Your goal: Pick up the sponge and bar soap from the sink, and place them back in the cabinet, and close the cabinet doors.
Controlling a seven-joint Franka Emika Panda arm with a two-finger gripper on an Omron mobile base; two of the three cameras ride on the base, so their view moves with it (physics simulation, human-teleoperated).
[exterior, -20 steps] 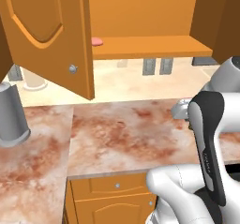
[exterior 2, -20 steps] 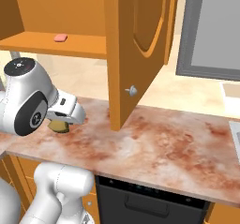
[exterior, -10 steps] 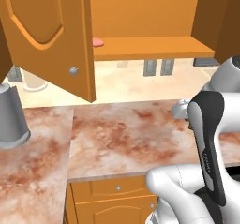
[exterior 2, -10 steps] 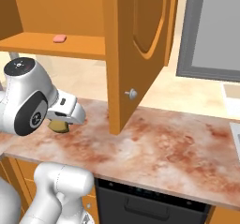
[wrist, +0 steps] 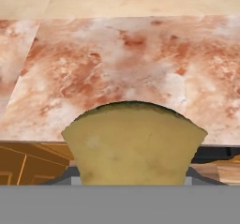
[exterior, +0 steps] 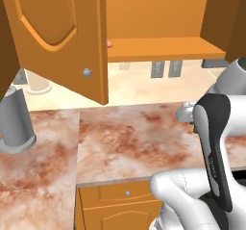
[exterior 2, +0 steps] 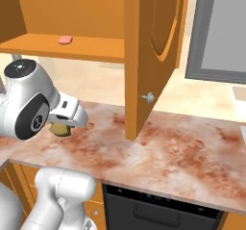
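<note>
My gripper [exterior 2: 62, 126] is shut on the mustard-yellow sponge [wrist: 133, 143], holding it low over the marbled counter [exterior 2: 173, 147]. The sponge [exterior 2: 59, 129] peeks out under the white wrist. The pink bar soap [exterior 2: 65, 40] lies on the wooden shelf [exterior 2: 91, 48] of the open cabinet; in the left base view a sliver of the bar soap [exterior: 109, 44] shows past the left cabinet door [exterior: 57, 36]. The right cabinet door [exterior 2: 149, 56] stands wide open over the counter. The sink is out of view.
A grey cylinder [exterior: 17, 121] stands on the counter at the left. Orange drawer fronts [exterior: 120, 205] sit below the counter edge, and a dark appliance front [exterior 2: 158, 210] lies under it on the right. A grey framed panel [exterior 2: 216, 31] stands behind.
The whole scene has slid a little to the right in both base views, so the base has moved. The arm keeps its pose with the sponge still held.
</note>
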